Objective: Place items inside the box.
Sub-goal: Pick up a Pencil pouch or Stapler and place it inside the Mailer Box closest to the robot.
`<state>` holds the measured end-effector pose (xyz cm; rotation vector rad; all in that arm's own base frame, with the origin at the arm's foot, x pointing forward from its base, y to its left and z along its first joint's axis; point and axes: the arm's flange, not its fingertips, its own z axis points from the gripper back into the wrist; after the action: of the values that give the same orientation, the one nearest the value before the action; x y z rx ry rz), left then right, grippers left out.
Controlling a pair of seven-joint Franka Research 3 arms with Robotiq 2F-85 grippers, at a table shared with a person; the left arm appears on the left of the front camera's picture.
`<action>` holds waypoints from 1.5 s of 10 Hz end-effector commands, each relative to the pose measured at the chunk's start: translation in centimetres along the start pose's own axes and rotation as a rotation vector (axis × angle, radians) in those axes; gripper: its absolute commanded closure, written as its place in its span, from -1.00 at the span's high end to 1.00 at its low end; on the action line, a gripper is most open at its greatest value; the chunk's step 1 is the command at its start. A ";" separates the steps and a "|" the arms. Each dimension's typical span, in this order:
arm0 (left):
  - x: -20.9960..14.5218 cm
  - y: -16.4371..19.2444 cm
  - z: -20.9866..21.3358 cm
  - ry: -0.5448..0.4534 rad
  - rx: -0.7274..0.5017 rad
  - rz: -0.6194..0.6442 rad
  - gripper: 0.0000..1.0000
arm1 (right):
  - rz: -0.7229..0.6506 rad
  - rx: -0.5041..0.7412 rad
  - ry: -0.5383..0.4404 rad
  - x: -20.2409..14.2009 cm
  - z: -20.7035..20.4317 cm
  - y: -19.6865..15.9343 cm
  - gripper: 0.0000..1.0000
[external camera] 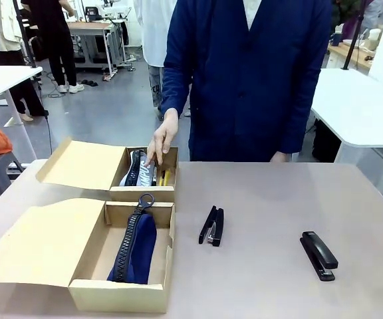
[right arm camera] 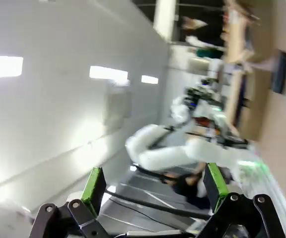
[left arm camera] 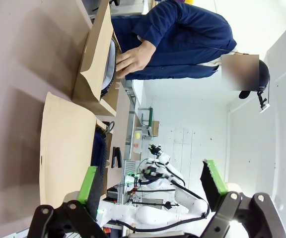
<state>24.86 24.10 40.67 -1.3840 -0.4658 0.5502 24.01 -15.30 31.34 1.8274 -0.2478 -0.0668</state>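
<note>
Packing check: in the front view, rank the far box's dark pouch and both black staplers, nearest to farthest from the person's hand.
1. Dark pouch, in far cardboard box, beside the hand.
2. Middle black stapler, table centre.
3. Right black stapler, far right.

You're working in an open lab or workshop hall, not a home. A bare grey floor [external camera: 92, 113] runs between white tables [external camera: 361, 109], and a workbench [external camera: 92, 28] loaded with equipment stands at the back. The person [external camera: 245, 73] across your brown table [external camera: 264, 219] wears a dark blue work coat. Bright light panels [right arm camera: 4, 67] and a plain white wall [left arm camera: 182, 129] fit that too.
</note>
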 end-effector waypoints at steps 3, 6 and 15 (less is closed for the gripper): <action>-0.4 -0.1 -0.2 0.003 -0.015 -0.018 1.00 | 0.000 0.000 0.000 0.0 0.0 0.0 1.00; -0.4 -0.1 -0.2 0.003 -0.015 -0.018 1.00 | 0.000 0.000 0.000 0.0 0.0 0.0 1.00; -0.4 -0.1 -0.2 0.003 -0.015 -0.018 1.00 | 0.000 0.000 0.000 0.0 0.0 0.0 1.00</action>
<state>24.86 24.10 40.67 -1.3842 -0.4657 0.5499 23.72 -15.20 30.70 1.8218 -0.2513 -0.0399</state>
